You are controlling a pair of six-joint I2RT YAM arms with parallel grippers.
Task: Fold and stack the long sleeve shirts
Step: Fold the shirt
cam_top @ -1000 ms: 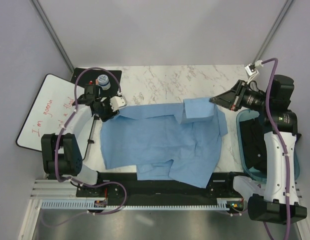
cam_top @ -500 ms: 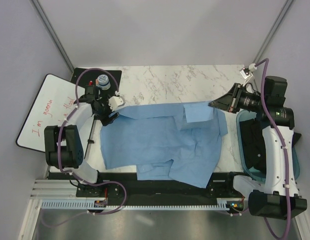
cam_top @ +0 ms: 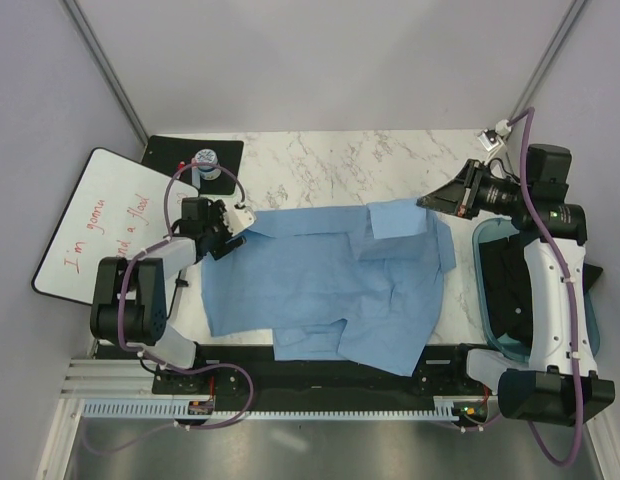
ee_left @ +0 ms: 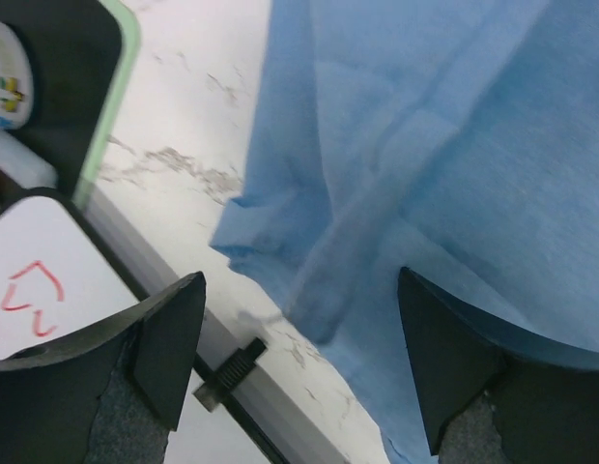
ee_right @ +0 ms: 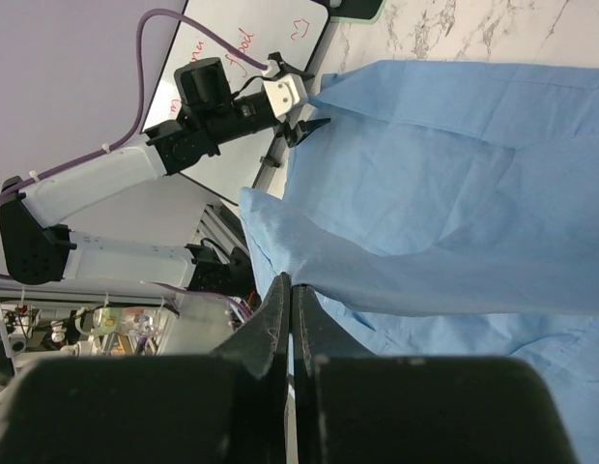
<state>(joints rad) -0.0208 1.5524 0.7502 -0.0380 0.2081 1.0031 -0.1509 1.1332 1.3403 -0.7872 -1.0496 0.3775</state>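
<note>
My left gripper (cam_top: 238, 228) has let go of the shirt (cam_top: 320, 290) and moved a bit nearer to me, and the sleeve flap (cam_top: 400, 216) on the right now lies flatter than it did. From the top, the blue shirt is spread out in the middle of the table (cam_top: 330, 160). Its left edge is just beside the left gripper. The right gripper (cam_top: 427, 201) sits at the far right corner of the flap, next to the bin (cam_top: 482, 300). In the left wrist view, the two fingers (ee_left: 164, 338) are spread wide. Nothing is between them, and the crumpled shirt edge lies just past them on the table, with the whiteboard (ee_left: 39, 280) off to the side. In the right wrist view, the fingers (ee_right: 280, 319) are pressed tight together. The blue cloth runs right up to their tips, so I think they are pinching the flap, though I cannot see the pinch itself. I think I am in the middle of folding this first shirt, with one sleeve brought in over the body. Next, the right side needs to lay the flap down and let go. The left side needs a good hold on its own edge, so I can fold that side over too without bunching the thin cloth.
</note>
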